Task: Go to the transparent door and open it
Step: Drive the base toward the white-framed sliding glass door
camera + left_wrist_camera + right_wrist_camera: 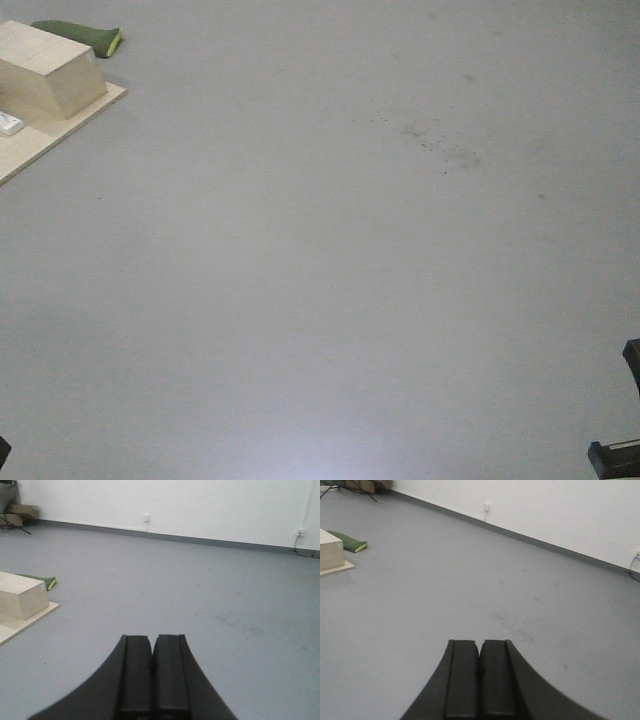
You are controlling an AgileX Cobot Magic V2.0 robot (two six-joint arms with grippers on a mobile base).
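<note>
Left pincer (pixel 152 642) was fully closed, pads pressed together, gripping nothing. Right pincer (pixel 480 647) was likewise closed and empty. Both pointed across the grey floor (pixel 350 300) toward a white wall (pixel 200 505). The transparent door appeared in no view, so its position relative to either pincer could not be determined. A wooden block (pixel 50 70) stood on a plywood board (pixel 70 125) at front-left, with a green object (pixel 85 35) just beyond it.

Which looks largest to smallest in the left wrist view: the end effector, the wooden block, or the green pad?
1. left end effector, though it sits nearest the camera, which inflates it
2. wooden block
3. green pad
</note>
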